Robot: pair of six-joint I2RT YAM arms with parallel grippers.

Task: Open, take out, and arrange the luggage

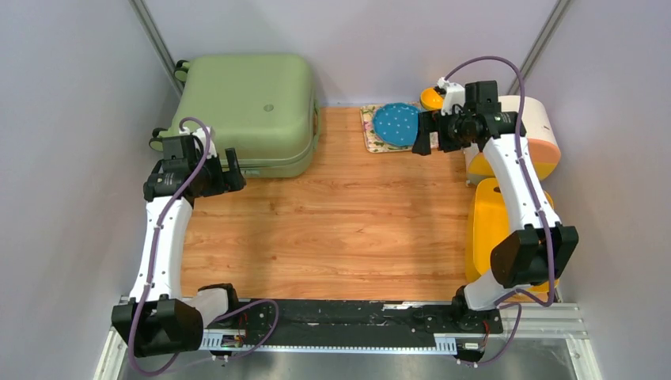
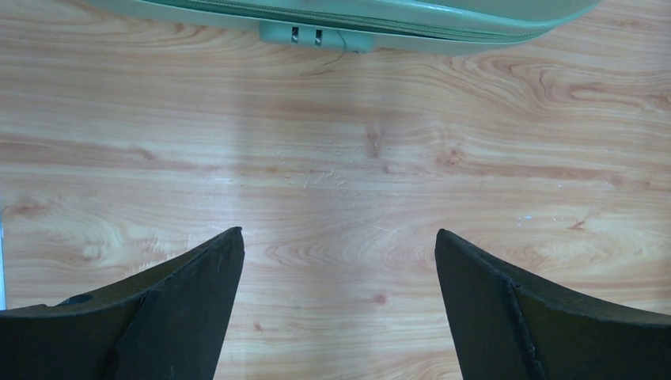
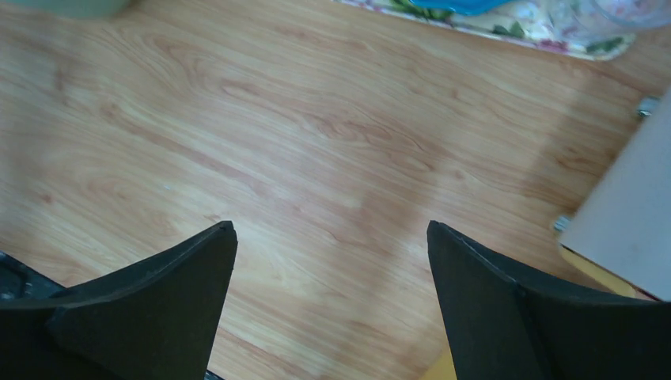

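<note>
The luggage (image 1: pixel 245 111) lies flat and closed in the far-left corner of the wooden table (image 1: pixel 340 229), with its small black wheels (image 1: pixel 181 70) against the left wall. The left gripper (image 2: pixel 339 237) hangs just off the case's near edge, jaws spread wide with only bare wood between them. From its wrist camera, the green shell and its zip seam run along the top of the view, ahead of the fingertips and not touching them, with a small latch tab (image 2: pixel 316 36) sitting almost centred between the two fingers. The right gripper (image 3: pixel 332 229) is well apart from the case, over at the far right. It too is spread wide and holds nothing, above the boards beside a floral mat (image 1: pixel 372 136) carrying a blue dotted disc (image 1: pixel 396 124). A round cream-and-orange box (image 1: pixel 532 131) and a yellow tray (image 1: pixel 487 229) stand behind that arm.
</note>
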